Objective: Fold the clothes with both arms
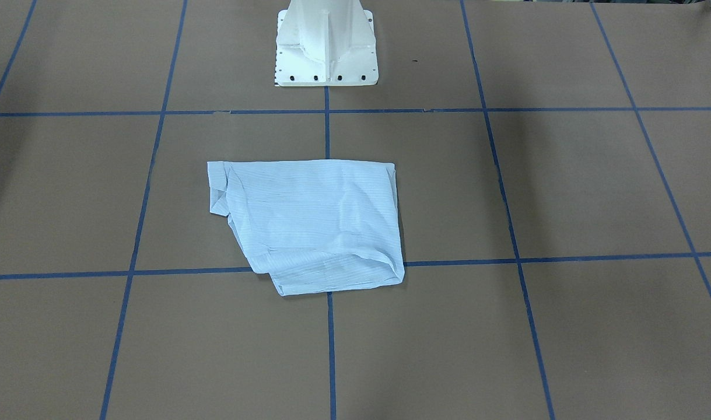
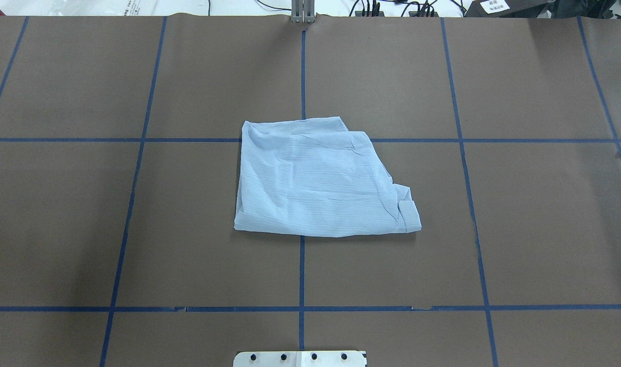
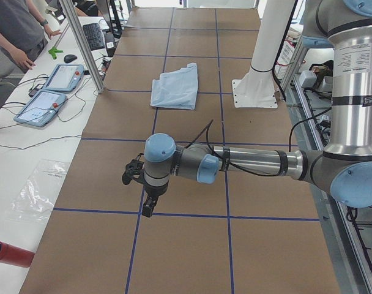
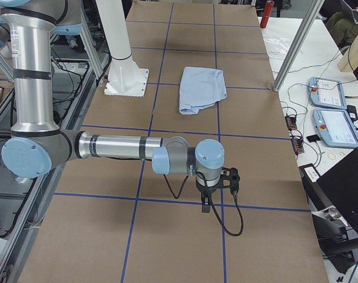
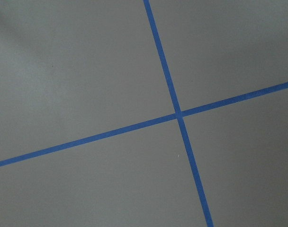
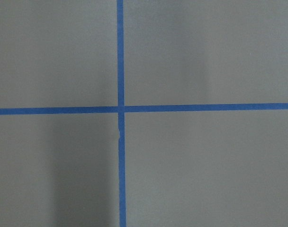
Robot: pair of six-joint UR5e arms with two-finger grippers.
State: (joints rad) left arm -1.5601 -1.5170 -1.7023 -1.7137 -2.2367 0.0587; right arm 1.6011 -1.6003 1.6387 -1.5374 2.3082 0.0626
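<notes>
**Folded shirt sits alone; both arms hover at the table's ends**

The shirt [image 2: 320, 178] lies in the middle of the table [image 2: 86, 229], over a crossing of the blue tape lines [image 2: 301, 76] and in front of the white base [image 1: 326, 46]. It is folded into a rough four-sided packet and nothing touches it.

The fold is not tidy. One side runs on a slant, and the corner nearest the robot on its right is bunched into small pleats. The cloth looks thin and limp. If the arms come back to square it up, a pinch would likely catch only the top layer. Lifting that layer would open the packet instead of moving it whole. A low approach across the table could also drag an edge and skew the packet. If the two arms pull unevenly, the slant would probably get worse.

The left arm [image 3: 235, 164] reaches out nearly level over the table, with its wrist turned down. The left end effector [image 3: 148, 207] points at the table just beside a tape crossing, well apart from the shirt. The right arm [image 4: 120, 147] is in a matching pose at the opposite end, and the right end effector [image 4: 206, 203] also hangs downward. Each shows only in a side view, so I cannot tell whether either end effector is open or closed. Both wrist views show only bare table and tape, with no cloth in them.
</notes>
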